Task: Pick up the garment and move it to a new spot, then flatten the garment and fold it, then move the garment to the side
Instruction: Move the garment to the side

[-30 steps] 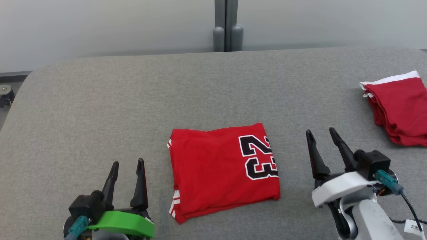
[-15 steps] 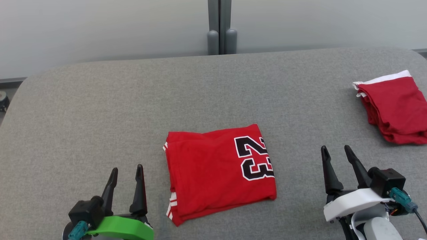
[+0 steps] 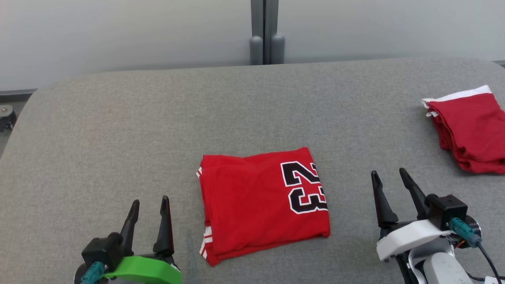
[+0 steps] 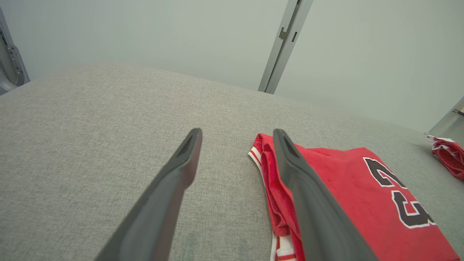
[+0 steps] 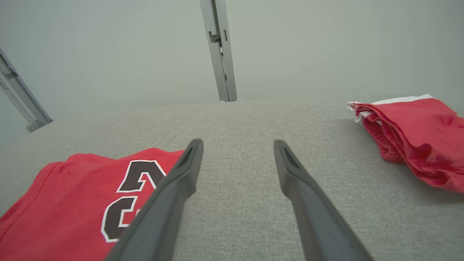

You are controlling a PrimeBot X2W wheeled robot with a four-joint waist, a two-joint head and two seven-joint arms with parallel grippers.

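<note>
A red garment (image 3: 260, 201) with a black "23" lies folded into a rough square on the grey padded table (image 3: 158, 118), a little in front of centre. It also lies to the right of the fingers in the left wrist view (image 4: 348, 195) and at the lower left in the right wrist view (image 5: 72, 195). My left gripper (image 3: 150, 199) hovers open just left of the garment, holding nothing. My right gripper (image 3: 388, 172) stands open to the garment's right, apart from it, its jaws empty.
A second red garment (image 3: 469, 130) with a white band lies folded at the table's right edge, also seen in the right wrist view (image 5: 413, 137). A grey post (image 3: 265, 31) and pale wall stand behind the table's far edge.
The head camera has shifted slightly. My right gripper drew back toward the near edge and stays open. The garment and my left gripper have not moved.
</note>
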